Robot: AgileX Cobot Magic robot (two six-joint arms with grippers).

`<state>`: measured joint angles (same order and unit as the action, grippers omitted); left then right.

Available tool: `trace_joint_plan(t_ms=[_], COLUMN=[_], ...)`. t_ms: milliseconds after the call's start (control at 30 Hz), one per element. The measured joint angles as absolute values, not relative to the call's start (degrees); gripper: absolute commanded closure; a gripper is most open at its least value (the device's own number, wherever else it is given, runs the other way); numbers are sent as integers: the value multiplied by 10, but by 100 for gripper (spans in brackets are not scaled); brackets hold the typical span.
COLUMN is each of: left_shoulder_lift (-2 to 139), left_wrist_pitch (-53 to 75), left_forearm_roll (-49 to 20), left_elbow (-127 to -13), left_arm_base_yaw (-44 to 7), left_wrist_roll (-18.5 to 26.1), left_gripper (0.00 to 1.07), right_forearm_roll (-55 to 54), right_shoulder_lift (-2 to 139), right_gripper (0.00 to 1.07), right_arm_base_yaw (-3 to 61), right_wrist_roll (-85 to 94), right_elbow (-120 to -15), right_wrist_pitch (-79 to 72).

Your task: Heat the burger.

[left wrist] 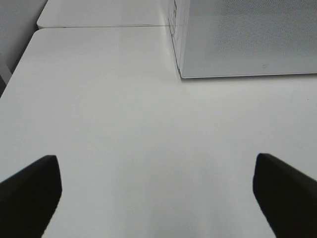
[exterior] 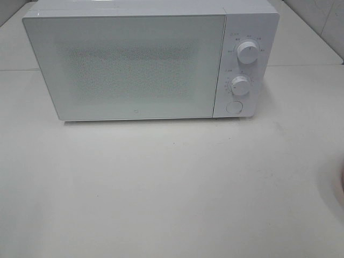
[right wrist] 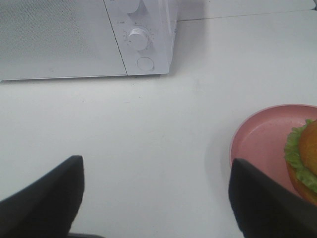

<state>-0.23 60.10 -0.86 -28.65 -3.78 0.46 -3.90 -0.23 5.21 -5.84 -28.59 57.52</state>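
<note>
The burger (right wrist: 306,159), with golden-brown bun and frilly green lettuce, sits on a round pink plate (right wrist: 260,144) at the edge of the right wrist view; only part of it shows. In the exterior high view just a pink sliver of the plate (exterior: 342,185) shows at the right edge. The white microwave (exterior: 134,62) stands at the back of the table with its door shut. My right gripper (right wrist: 156,198) is open and empty over bare table, left of the plate. My left gripper (left wrist: 158,193) is open and empty over bare table near the microwave's left front corner (left wrist: 183,74). Neither gripper shows in the exterior high view.
The microwave has two white knobs (exterior: 248,52) (exterior: 240,85) and a round button (exterior: 234,107) on its right panel. The white table (exterior: 161,183) has a seam behind the microwave. A tiled wall (exterior: 322,16) rises at the back right.
</note>
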Motion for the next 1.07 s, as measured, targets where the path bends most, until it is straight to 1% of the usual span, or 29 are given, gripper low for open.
trace_joint_plan(t_ms=[233,367,1067], left_shoulder_lift=[-2,-2,-2], left_wrist_pitch=[601,601,600], left_forearm_roll=[-9,-9,-9], left_elbow=[-286,-286,-286], left_arm_base_yaw=[-36,-18,-17], left_wrist_roll=[6,6,6], left_gripper=[8,8,8], right_forearm_roll=[-39,-39,-39], right_shoulder_lift=[-2,-2,-2], right_gripper=[32,32,32], right_arm_base_yaw=[52,52,52], right_wrist_roll=[-58,-58,-58], right_elbow=[-286,-286,-286], right_wrist_pitch=[575,575,575])
